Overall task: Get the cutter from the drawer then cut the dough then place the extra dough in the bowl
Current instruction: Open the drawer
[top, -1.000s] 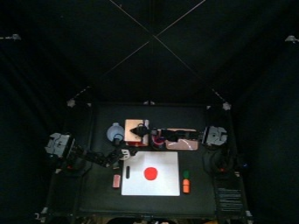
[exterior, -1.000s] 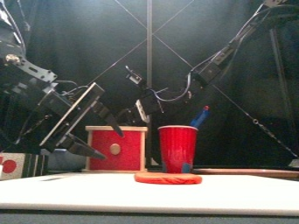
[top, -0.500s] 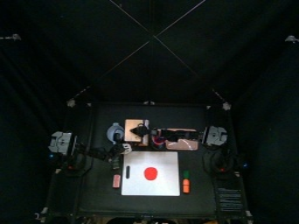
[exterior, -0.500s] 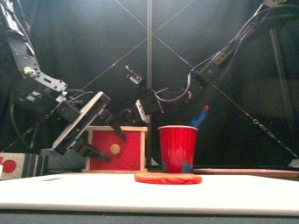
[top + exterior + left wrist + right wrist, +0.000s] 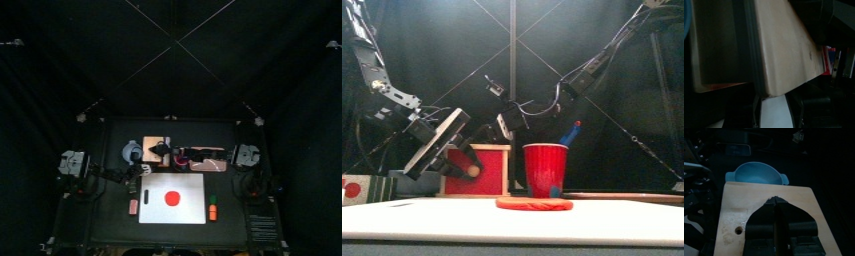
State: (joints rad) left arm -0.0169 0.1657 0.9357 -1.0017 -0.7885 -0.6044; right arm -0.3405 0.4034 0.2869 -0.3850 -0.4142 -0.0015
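Note:
The pale wooden box (image 5: pixel 492 150) stands behind the white board (image 5: pixel 174 197), its red drawer front (image 5: pixel 481 180) facing forward. My left gripper (image 5: pixel 460 163) hangs open right in front of that drawer front; the left wrist view shows the box's side (image 5: pixel 784 45) close up between its jaws (image 5: pixel 777 102). My right gripper (image 5: pixel 776 202) is shut, tips down on the box's top (image 5: pixel 737 208). A flat red dough disc (image 5: pixel 171 196) lies on the board. The blue-grey bowl (image 5: pixel 755 174) sits left of the box (image 5: pixel 155 147). The cutter is not visible.
A red cup (image 5: pixel 545 168) with a blue knife handle stands right of the box, and a pink tray (image 5: pixel 209 158) lies further right. A small pink block lies at the board's left (image 5: pixel 134 206) edge and an orange carrot toy at its right (image 5: pixel 211 211).
My left gripper has swung in from the left and now sits lower, right at the red drawer front. The right gripper has stayed on the box top.

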